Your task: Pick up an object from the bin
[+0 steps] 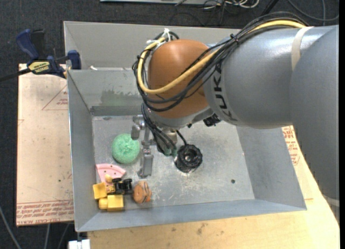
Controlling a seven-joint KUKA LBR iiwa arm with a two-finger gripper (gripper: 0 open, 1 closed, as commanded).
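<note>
The grey bin [81, 135] holds only a few things, and they all lie on the floor of its left and near part. The arm [259, 81] comes in from the right, and its orange cover [172, 75] hangs over the middle of the bin. Under the cover the gripper [144, 161] points down and reaches close to the floor. I cannot tell whether it is apart or together, and I see nothing clamped in it. The nearest thing is a green ball [125, 148] with a rough surface, which lies just beside the gripper on its left and looks almost in contact with it. In my judgement the coming move depends on this: the ball is not under the tool but at its side, so the gripper would need to shift a little left before it can close on it. A black round part of the arm's own tool is near the gripper on its right. Nearer the front left corner there are a pink piece [109, 171], a yellow toy [108, 196] and a small brown lump [142, 192], close together.
</note>
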